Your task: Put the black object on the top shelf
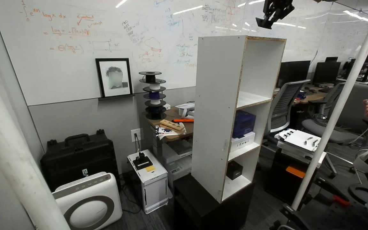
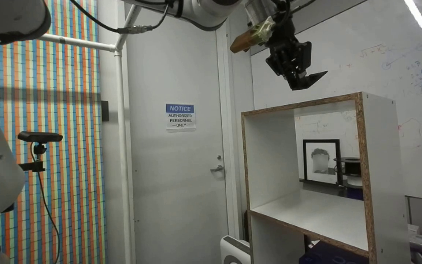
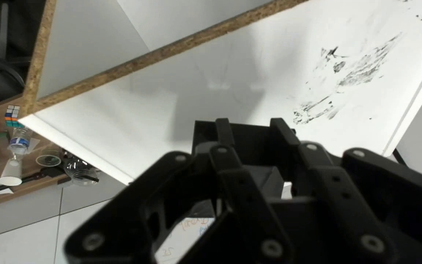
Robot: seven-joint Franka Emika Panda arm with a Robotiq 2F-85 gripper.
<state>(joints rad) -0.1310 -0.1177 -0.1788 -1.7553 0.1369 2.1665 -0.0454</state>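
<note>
Placing, apparently: tool (image 3: 251,127) clamped on black object (image 3: 250,146), over top shelf (image 3: 288,73); next, lower within shelf edges, release.

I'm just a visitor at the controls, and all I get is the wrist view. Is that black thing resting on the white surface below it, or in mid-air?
Observer: In mid-air. Both exterior views show a gap between the black object and the top shelf.
Visitor: Is anything stored lower down?
Observer: Yes, in the middle compartment a dark blue-purple box sits on a white box.
Visitor: Any other black thing in there?
Observer: Yes, a small black box stands in the bottom compartment.
</note>
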